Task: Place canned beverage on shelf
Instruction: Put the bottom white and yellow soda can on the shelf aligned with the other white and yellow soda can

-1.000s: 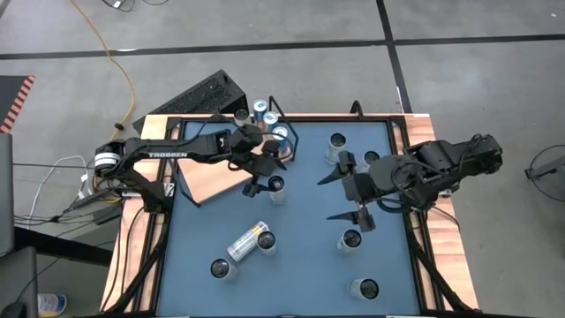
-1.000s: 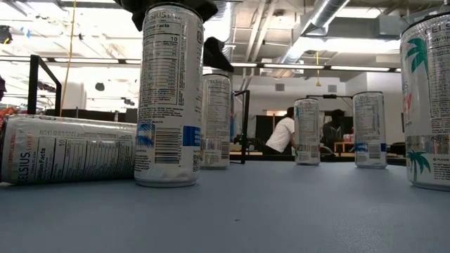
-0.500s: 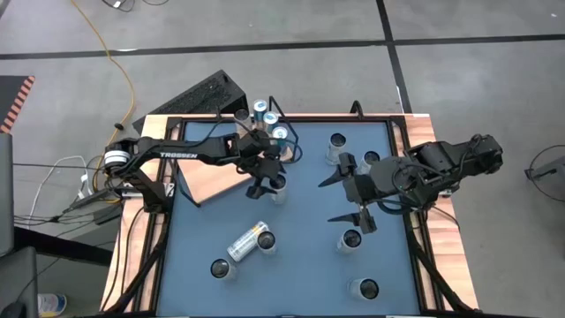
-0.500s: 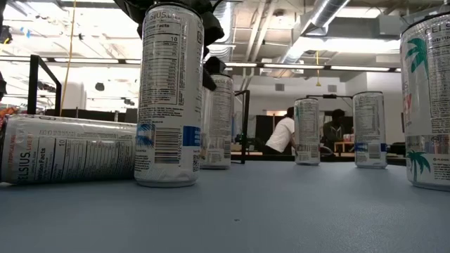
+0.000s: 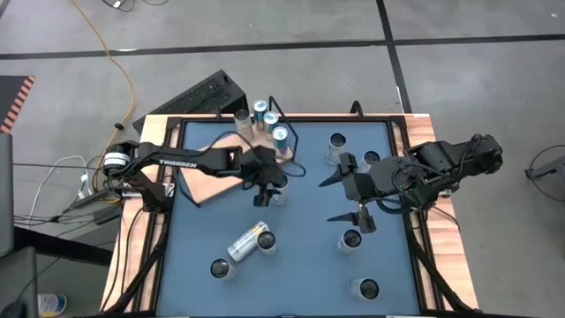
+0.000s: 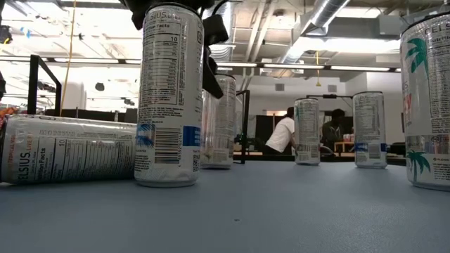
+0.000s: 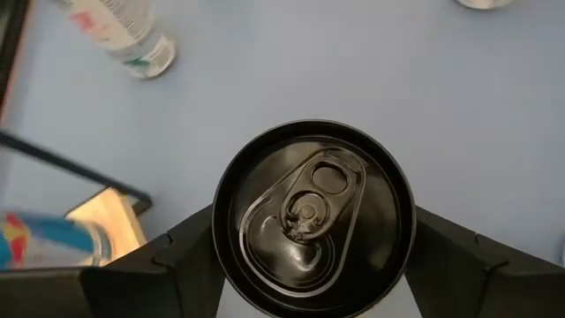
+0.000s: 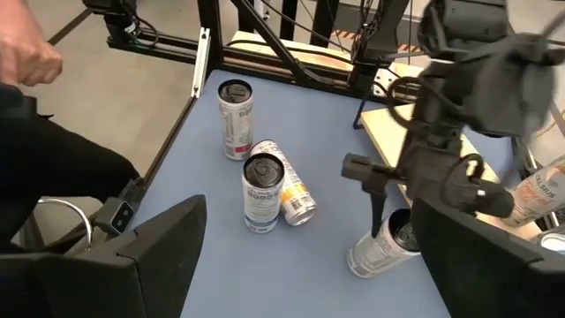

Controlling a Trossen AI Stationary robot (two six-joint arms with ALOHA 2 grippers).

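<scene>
A silver beverage can with a black lid [image 7: 313,216] stands on the blue tabletop near its middle [image 5: 280,193], just off the shelf's near corner. My left gripper [image 5: 270,183] is down around the can's top and shut on it. The shelf [image 5: 212,178], a pale-wood board with a black wire frame, lies at the far left and carries several upright cans [image 5: 269,121] at its far end. My right gripper [image 5: 328,199] hangs open above the table's right half, holding nothing. My left gripper pinches the can's upper wall just below the rim [image 7: 220,252] between its two fingers [image 7: 168,274], one on each side. The fingers slant down from the table's left side. The can stands with its base [image 6: 218,163] on the tabletop.
Loose cans stand around the table [image 5: 337,141] [image 5: 351,238] [image 5: 366,287] [image 5: 222,268]. One can lies on its side [image 5: 245,241] beside an upright one [image 5: 267,242]. A black frame [image 5: 393,141] rims the table. People show in the room beyond.
My left gripper has sunk, rolling its wrist, and its fingers now sit on either side of the can's top. The can stays on the table.
</scene>
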